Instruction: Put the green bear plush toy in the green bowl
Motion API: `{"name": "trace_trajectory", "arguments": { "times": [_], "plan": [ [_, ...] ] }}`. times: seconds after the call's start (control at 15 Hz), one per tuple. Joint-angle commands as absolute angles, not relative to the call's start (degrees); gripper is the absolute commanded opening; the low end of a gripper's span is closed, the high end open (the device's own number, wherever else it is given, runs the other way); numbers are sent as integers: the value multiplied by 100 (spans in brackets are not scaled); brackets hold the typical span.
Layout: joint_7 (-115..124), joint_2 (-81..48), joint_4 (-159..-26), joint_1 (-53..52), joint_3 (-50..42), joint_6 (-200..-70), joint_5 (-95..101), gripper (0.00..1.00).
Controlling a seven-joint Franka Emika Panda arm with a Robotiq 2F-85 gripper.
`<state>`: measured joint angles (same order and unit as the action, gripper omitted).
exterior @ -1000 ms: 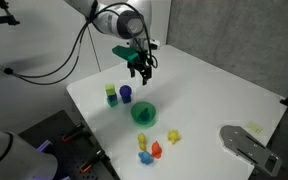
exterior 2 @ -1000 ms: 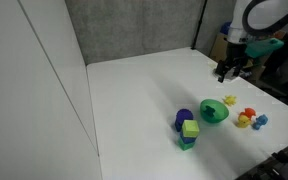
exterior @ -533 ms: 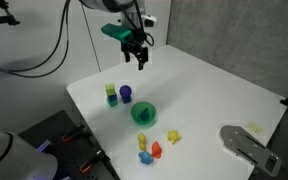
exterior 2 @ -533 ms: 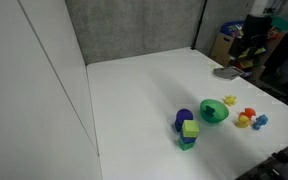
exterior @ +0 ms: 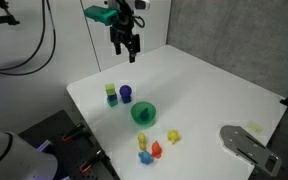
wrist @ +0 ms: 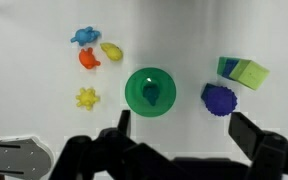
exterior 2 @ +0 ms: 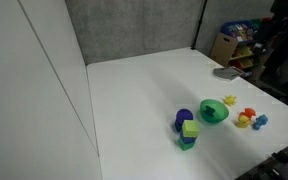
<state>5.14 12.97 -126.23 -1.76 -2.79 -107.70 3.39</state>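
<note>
The green bowl (wrist: 149, 91) sits on the white table, also seen in both exterior views (exterior: 143, 113) (exterior 2: 214, 112). The dark teal-green bear plush toy (wrist: 151, 95) lies inside the bowl; it shows as a dark spot in an exterior view (exterior: 141, 111). My gripper (exterior: 125, 52) hangs high above the table's back left part, well clear of the bowl, open and empty. In the wrist view its two fingers (wrist: 180, 133) frame the bottom edge with nothing between them. The gripper is in frame in an exterior view facing the white wall.
A blue-purple round object (wrist: 220, 98) and a yellow-green block on a teal piece (wrist: 244, 71) stand beside the bowl. Small yellow, red and blue toys (wrist: 88, 62) lie on its other side. A grey tool (exterior: 246, 145) rests at the table's corner.
My gripper has risen and moved away from the bowl, toward the table's back left in one exterior view and toward the upper right in the other. The toys have not moved.
</note>
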Motion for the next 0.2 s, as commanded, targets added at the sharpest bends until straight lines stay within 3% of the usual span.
{"name": "trace_trajectory", "arguments": {
  "times": [0.0,0.13],
  "plan": [
    [492,1333,-12634,-53,-179,-10713,329,100],
    [492,1367,-12672,-39,-181,-10678,342,100]
  ]
}}
